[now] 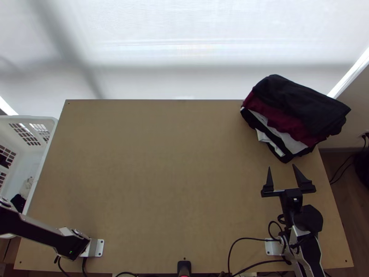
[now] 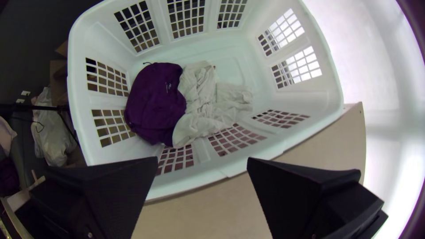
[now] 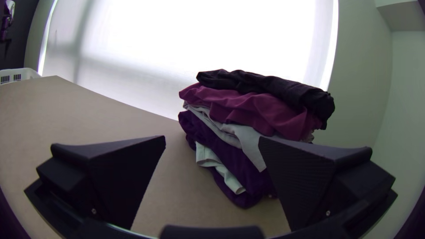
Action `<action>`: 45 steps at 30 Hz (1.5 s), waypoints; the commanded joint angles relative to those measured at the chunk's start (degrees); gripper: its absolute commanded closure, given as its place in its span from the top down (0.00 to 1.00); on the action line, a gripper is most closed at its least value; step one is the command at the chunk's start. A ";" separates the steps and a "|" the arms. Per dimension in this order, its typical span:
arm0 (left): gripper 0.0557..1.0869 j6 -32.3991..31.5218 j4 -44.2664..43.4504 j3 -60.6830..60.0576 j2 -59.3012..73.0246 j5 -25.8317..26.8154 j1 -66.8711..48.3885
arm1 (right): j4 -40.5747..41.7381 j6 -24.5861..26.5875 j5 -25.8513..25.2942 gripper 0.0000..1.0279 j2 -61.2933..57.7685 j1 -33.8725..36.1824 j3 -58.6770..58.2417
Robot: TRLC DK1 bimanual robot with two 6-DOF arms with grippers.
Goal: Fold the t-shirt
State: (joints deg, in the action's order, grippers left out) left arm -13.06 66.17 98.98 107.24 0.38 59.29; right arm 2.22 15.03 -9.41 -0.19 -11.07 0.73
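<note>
Takes twelve o'clock as the far edge of the wooden table in the top view.

Shows at two o'clock a tall stack of folded clothes, covering the table corner there. Has a black garment on top, a maroon garment directly under it, then a light grey garment, with purple and white layers lower down.

Holds a laundry basket at nine o'clock, just beside the table edge. Contains a purple garment and a white garment, both bunched on the basket floor and touching each other, with the purple on the six o'clock side of the white. Cannot tell which piece of clothing is the t-shirt, whether in the stack or in the basket.

Extends the left arm from a base at seven o'clock toward nine o'clock. Faces the basket with the left gripper, fingers parted wide and grasping nothing.

Sets the right gripper at three o'clock, near the stack, with fingertips toward twelve o'clock, spread well apart and released.

Runs a black cable along the table at five o'clock.
</note>
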 commanded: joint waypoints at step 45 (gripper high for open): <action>0.95 15.96 -16.51 32.51 59.14 6.30 4.17 | -0.81 -0.61 0.18 0.96 0.27 0.26 -0.47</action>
State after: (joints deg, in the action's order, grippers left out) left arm 0.23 50.57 130.32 164.64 6.02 64.58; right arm 2.22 15.00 -9.39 -0.19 -11.07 0.73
